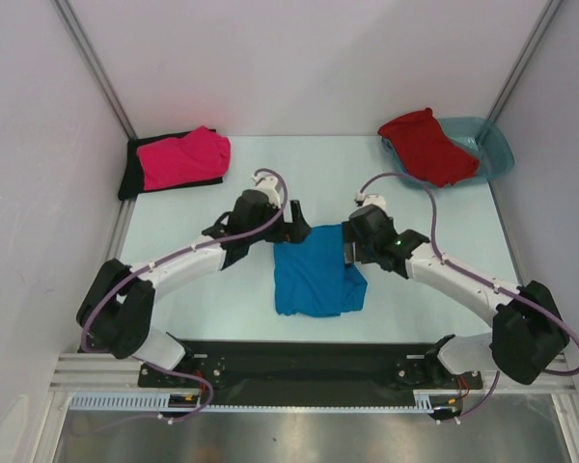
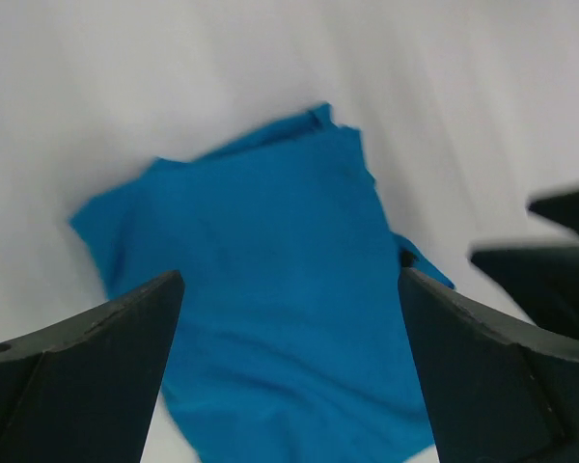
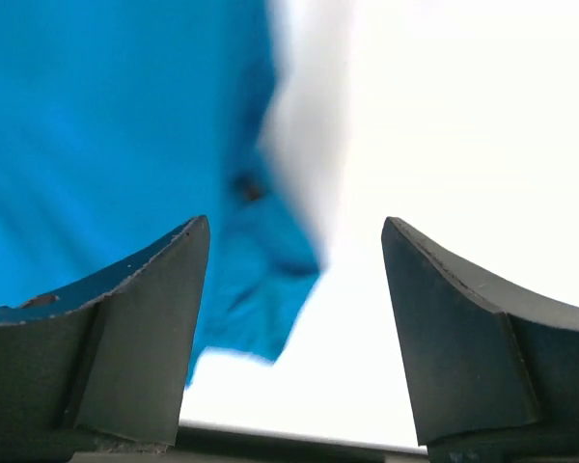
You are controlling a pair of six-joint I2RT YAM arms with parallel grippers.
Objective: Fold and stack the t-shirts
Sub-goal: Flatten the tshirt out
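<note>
The bright blue t-shirt (image 1: pixel 314 275) lies folded in a rough rectangle at the table's middle, also shown in the left wrist view (image 2: pixel 270 289) and the right wrist view (image 3: pixel 106 125). My left gripper (image 1: pixel 291 230) is open and empty over the shirt's far left corner. My right gripper (image 1: pixel 350 246) is open and empty at the shirt's right edge. The hot pink t-shirt (image 1: pixel 185 157) lies on the black t-shirt (image 1: pixel 132 178) at the far left. The red t-shirt (image 1: pixel 425 145) hangs over the tub.
A translucent teal plastic tub (image 1: pixel 492 145) stands at the far right corner under the red shirt. Grey walls close in the left, back and right sides. A black base rail (image 1: pixel 299 371) runs along the near edge.
</note>
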